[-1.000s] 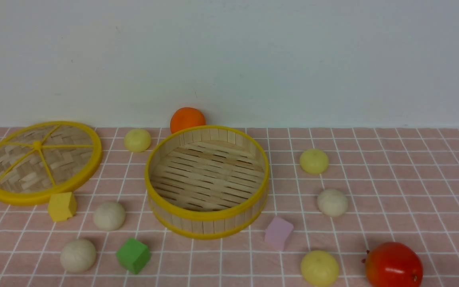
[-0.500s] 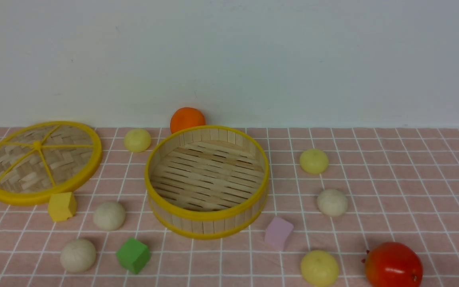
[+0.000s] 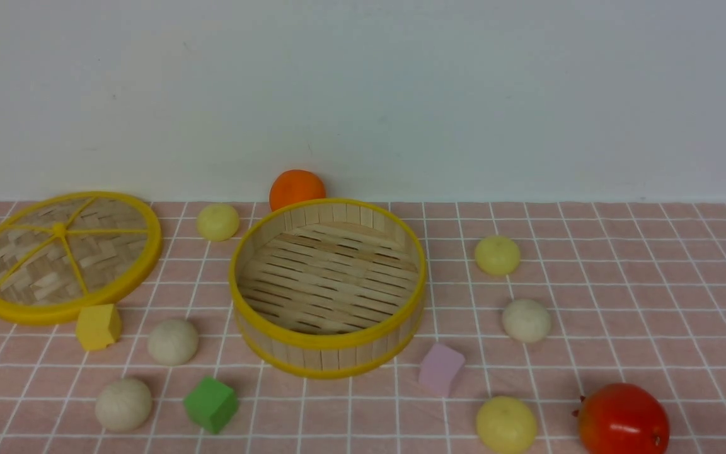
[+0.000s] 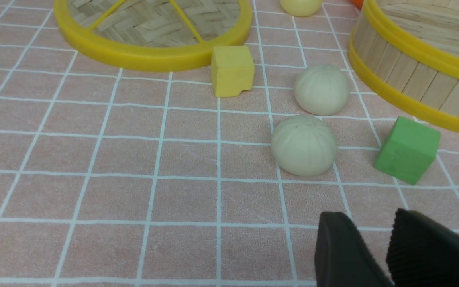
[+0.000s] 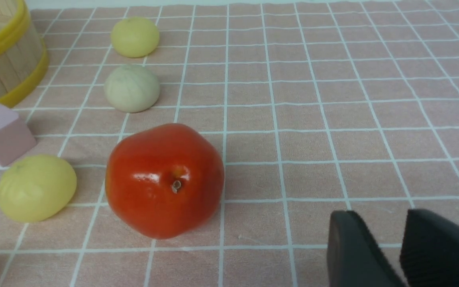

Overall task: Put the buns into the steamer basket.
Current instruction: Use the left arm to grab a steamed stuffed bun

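Our left pincer (image 4: pixel 373 223) and right pincer (image 5: pixel 381 219) stand narrowly parted, empty; so narrow, we may knock the buns (image 4: pixel 304 145) rolling.

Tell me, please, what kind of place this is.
Likely a staged tabletop for robot practice, not a real kitchen: a pink checked cloth against a bare wall, with a green cube and buns scattered around a steamer basket.

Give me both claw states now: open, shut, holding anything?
Left claw: slightly open, holding nothing.
Right claw: slightly open, holding nothing.
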{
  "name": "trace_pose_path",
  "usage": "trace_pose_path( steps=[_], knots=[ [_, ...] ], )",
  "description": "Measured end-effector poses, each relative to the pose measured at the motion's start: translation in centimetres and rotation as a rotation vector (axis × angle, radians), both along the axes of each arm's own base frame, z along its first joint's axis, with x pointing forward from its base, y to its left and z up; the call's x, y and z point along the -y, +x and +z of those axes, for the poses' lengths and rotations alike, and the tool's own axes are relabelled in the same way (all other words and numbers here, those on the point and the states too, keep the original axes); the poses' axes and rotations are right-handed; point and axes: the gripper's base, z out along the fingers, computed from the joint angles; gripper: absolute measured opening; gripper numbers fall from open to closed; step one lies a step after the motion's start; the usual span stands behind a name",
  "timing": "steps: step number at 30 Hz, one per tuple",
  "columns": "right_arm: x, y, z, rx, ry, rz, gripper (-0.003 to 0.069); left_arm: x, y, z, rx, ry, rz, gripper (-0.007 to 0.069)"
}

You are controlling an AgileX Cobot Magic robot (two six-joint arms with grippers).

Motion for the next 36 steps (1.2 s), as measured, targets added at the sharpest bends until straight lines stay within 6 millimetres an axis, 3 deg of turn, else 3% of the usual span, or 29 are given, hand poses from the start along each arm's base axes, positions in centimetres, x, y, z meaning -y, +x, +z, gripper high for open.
trace_pose_path(
  steps=[5,11,15,20,21,25,27,28,32,36],
  knots=[
    [0.0,0.0,0.0,0.000,0.000,0.000,0.0238,0.0,0.2,0.2,0.059,-0.003,-0.002,0.0238],
    [0.0,0.0,0.0,0.000,0.000,0.000,0.0238,0.1,0.5,2.3,0.298,-0.049,-0.008,0.0238],
    [0.0,0.0,0.0,0.000,0.000,0.000,0.0238,-0.2,-0.2,5.8,0.668,-0.303,0.005,0.0238],
    [0.0,0.0,0.0,0.000,0.000,0.000,0.0238,-0.6,-1.4,9.0,0.873,-0.448,0.002,0.0239],
    [0.0,0.0,0.0,0.000,0.000,0.000,0.0238,-0.6,-1.5,9.6,0.868,-0.458,-0.001,0.0240],
    [0.0,0.0,0.0,0.000,0.000,0.000,0.0238,-0.3,-2.5,14.9,0.740,-0.461,-0.027,0.0239],
    [0.0,0.0,0.0,0.000,0.000,0.000,0.0238,-0.2,-2.3,15.9,0.672,-0.454,-0.029,0.0239],
    [0.0,0.0,0.0,0.000,0.000,0.000,0.0238,0.1,-1.8,16.9,0.557,-0.440,-0.027,0.0239],
    [0.0,0.0,0.0,0.000,0.000,0.000,0.0238,0.8,1.5,16.8,0.158,-0.381,0.000,0.0239],
    [0.0,0.0,0.0,0.000,0.002,-0.001,0.0239,1.2,4.8,15.1,-0.051,-0.344,0.034,0.0239]
  ],
)
